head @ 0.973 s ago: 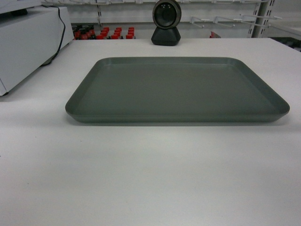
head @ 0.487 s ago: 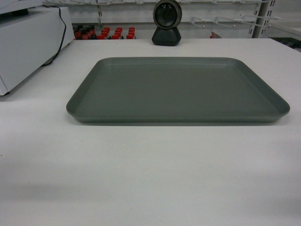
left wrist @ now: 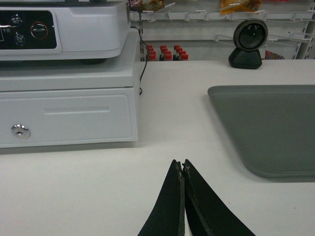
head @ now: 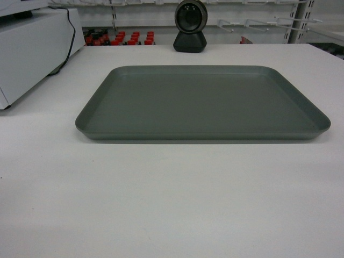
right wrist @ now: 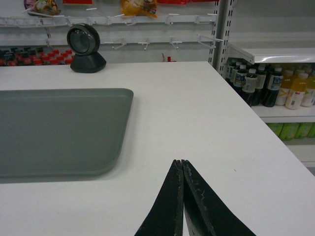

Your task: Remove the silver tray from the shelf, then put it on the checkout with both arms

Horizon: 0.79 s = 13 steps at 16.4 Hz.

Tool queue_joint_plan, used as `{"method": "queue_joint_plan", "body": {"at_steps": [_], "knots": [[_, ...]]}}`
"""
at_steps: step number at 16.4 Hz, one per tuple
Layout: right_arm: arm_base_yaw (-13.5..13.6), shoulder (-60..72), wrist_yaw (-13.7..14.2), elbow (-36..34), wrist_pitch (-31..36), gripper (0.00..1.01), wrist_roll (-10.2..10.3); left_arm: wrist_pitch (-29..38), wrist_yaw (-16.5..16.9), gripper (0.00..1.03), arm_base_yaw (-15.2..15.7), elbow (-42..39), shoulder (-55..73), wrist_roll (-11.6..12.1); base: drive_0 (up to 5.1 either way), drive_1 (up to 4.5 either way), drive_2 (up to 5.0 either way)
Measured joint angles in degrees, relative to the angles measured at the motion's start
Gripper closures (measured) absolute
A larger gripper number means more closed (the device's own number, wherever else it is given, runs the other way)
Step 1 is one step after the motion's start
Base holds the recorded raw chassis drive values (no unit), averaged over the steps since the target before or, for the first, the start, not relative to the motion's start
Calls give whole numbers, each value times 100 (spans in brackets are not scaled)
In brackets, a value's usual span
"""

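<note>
Though near pincers (left wrist: 182, 164), silver tray (head: 203, 102) apart.

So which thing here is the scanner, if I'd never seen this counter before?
Start at the white checkout, where the silver tray lies flat. Look past the tray's far edge: the scanner stands upright there on a black base. It alone has a round dark head; the white cash register at the left is boxy.

You have bare checkout top (head: 172, 204) across the lower frame; the cash drawer box (head: 32, 54) blocks the upper left, the scanner (head: 190, 26) stands top centre beyond the silver tray (head: 201, 102).
</note>
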Motion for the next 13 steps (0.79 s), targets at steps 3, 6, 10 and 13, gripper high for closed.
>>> {"method": "queue_joint_plan", "body": {"at_steps": [3, 6, 10, 13], "knots": [[0, -466, 0, -192, -262, 100, 0, -260, 0, 102, 0, -203, -459, 0, 0, 0, 0], [0, -970, 2, -339, -629, 100, 0, -612, -2, 102, 0, -367, -973, -2, 0, 0, 0], [0, -1397, 0, -557, -824, 100, 2, -809, 2, 102, 0, -610, -1443, 0, 0, 0, 0], [0, -1899, -2, -557, -1182, 100, 0, -1185, 9, 102, 0, -610, -1893, 0, 0, 0, 0]]}}
